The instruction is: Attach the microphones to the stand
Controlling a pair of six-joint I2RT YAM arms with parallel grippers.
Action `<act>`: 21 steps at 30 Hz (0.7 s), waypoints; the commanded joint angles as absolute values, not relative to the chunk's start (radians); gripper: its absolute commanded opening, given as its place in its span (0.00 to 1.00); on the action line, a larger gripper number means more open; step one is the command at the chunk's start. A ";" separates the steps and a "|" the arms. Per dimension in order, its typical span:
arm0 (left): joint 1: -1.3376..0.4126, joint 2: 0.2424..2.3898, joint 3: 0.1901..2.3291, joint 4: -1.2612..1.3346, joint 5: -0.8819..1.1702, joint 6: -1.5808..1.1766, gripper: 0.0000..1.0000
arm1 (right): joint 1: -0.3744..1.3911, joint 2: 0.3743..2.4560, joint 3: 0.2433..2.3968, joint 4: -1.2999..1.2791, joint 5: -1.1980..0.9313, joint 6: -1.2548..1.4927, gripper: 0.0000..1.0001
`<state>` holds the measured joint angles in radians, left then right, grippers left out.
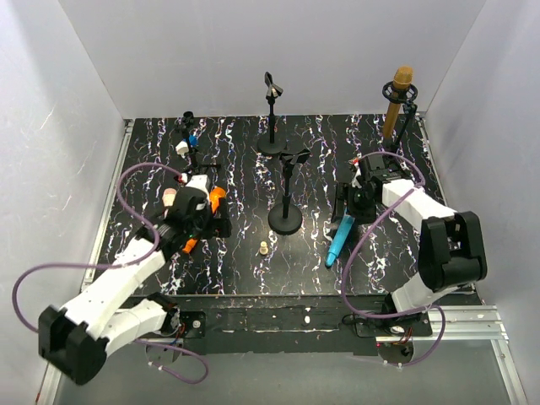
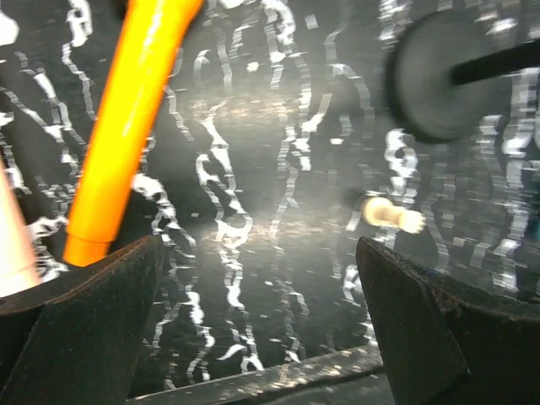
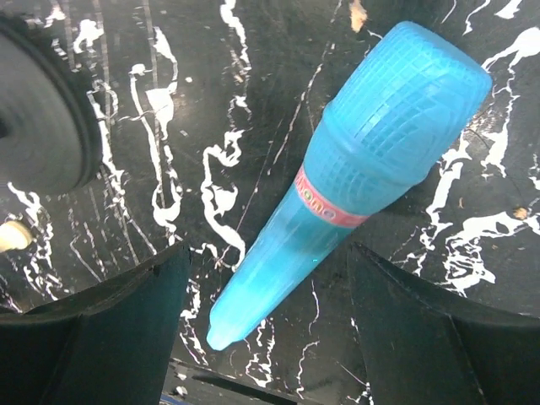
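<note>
Four slim stick microphones are on show, one of each colour. The golden-brown microphone (image 1: 398, 101) stands nearly upright in the ring holder of the far-right stand (image 1: 411, 118), its rounded head at the top. The light blue microphone (image 3: 371, 143) lies flat on the black, white-veined tabletop (image 1: 245, 173) on the right side. Its head has a moulded grid and the body tapers to a narrow tail. A pink band below the head carries small lettering that I cannot read.

The orange microphone (image 2: 126, 126) lies on the left side, a plain glossy taper with its slim end running beside the left finger of the left tool (image 2: 260, 253). The pale pink microphone (image 1: 171, 197) is just to the left of it, mostly hidden by the arm.

The left tool stands wide with only tabletop between its fingers, holding nothing. The right tool (image 3: 270, 253) hangs over the blue microphone with its jaws apart, one on either side of the slim tail, and a gap shows on both sides.

Two more black stands have empty clips, one at far centre (image 1: 271, 110) and one in the middle (image 1: 287, 190). A smaller fourth stand (image 1: 189, 131) is at the far left, with blue and white bits on it that I cannot make out. One tiny beige peg (image 1: 263, 247) lies near the middle stand's round base.
</note>
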<state>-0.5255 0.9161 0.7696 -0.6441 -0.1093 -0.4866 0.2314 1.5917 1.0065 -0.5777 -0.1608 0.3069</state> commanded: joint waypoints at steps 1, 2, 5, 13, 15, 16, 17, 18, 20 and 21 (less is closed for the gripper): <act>-0.519 1.064 0.841 -0.660 -0.294 -0.376 0.98 | 0.213 1.499 1.002 -0.613 -0.192 0.216 0.82; -0.514 1.109 0.854 -0.649 -0.307 -0.355 0.98 | 0.209 1.485 1.000 -0.621 -0.195 0.206 0.82; -0.496 1.224 0.888 -0.631 -0.360 -0.301 0.98 | 0.189 1.421 0.989 -0.627 -0.219 0.158 0.81; -0.405 1.454 0.911 -0.522 -0.333 -0.213 0.92 | 0.124 1.209 1.011 -0.748 -0.587 -0.240 0.79; -0.388 1.498 0.910 -0.509 -0.319 -0.201 0.90 | 0.085 1.157 1.006 -0.753 -0.684 -0.302 0.79; -0.379 1.514 0.905 -0.503 -0.305 -0.198 0.87 | 0.062 1.129 0.999 -0.752 -0.733 -0.319 0.79; -0.371 1.531 0.900 -0.496 -0.289 -0.193 0.84 | 0.045 1.108 0.991 -0.744 -0.776 -0.328 0.79; -0.365 1.542 0.896 -0.492 -0.281 -0.193 0.82 | 0.026 1.086 0.976 -0.733 -0.810 -0.333 0.79; -0.359 1.563 0.896 -0.492 -0.267 -0.192 0.80 | 0.009 1.046 0.950 -0.716 -0.856 -0.333 0.79; -0.357 1.569 0.894 -0.489 -0.264 -0.192 0.78 | -0.021 1.033 0.937 -0.716 -0.879 -0.334 0.79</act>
<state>-0.3714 1.5631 0.8787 -0.5282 -0.2901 -0.2169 0.0296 1.0870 0.9787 -0.7166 -0.6834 -0.2481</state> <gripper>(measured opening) 0.802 0.786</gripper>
